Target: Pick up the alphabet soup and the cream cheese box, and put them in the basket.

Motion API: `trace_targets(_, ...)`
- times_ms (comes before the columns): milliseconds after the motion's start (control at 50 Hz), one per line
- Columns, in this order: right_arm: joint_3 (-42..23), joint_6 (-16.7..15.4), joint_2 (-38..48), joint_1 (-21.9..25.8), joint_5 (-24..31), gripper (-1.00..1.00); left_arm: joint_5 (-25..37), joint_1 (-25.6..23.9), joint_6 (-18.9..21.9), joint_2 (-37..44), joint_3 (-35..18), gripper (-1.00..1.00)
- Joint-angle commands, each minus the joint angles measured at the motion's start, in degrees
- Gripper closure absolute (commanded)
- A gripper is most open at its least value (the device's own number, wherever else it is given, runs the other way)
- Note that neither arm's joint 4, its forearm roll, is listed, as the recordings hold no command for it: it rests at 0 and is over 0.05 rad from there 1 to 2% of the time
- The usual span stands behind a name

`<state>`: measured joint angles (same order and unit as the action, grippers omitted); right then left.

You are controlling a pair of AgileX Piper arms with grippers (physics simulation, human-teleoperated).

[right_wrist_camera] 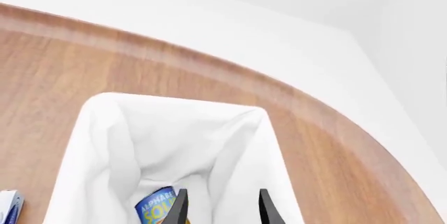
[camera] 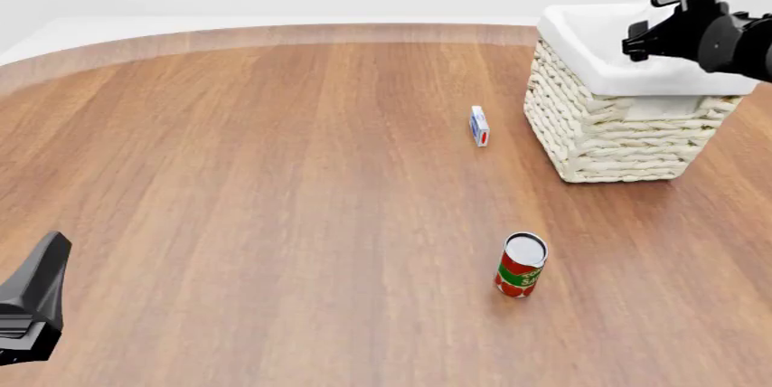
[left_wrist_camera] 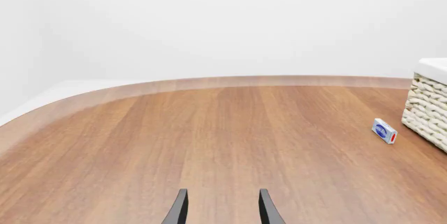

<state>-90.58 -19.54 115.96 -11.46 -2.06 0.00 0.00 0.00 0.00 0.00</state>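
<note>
The alphabet soup can (right_wrist_camera: 158, 208) lies inside the basket (right_wrist_camera: 98, 130), on the white liner; only its blue label shows. My right gripper (right_wrist_camera: 222, 211) hangs open and empty above the basket, the can just beside one finger. In the front view my right arm (camera: 702, 33) is over the basket (camera: 603, 134) at the back right. The cream cheese box (camera: 480, 125) stands on the table just left of the basket, also seen in the left wrist view (left_wrist_camera: 384, 131) and the right wrist view (right_wrist_camera: 8, 205). My left gripper (left_wrist_camera: 222, 211) is open and empty, low over bare wood.
A red and green can (camera: 522, 265) stands upright on the table in front of the basket. My left arm (camera: 31, 310) sits at the near left corner. The basket wall (left_wrist_camera: 427, 109) shows beside the box. The table's curved far edge meets a white wall.
</note>
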Motion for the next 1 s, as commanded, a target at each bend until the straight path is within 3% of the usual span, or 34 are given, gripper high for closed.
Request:
trace_targets(20,0.8,1.1,-1.4,0.2,-0.5,-1.00,0.0,0.0,0.0,0.0,0.0,-1.00)
trace_targets(560,7.2,3.7,-9.0,1.7,-3.4,-1.00,0.0,0.0,0.0,0.0,0.0,-1.00)
trace_targets(1000,16.0,4.3,-20.6,7.2,-5.7,-1.00,0.0,0.0,0.0,0.0,0.0,-1.00)
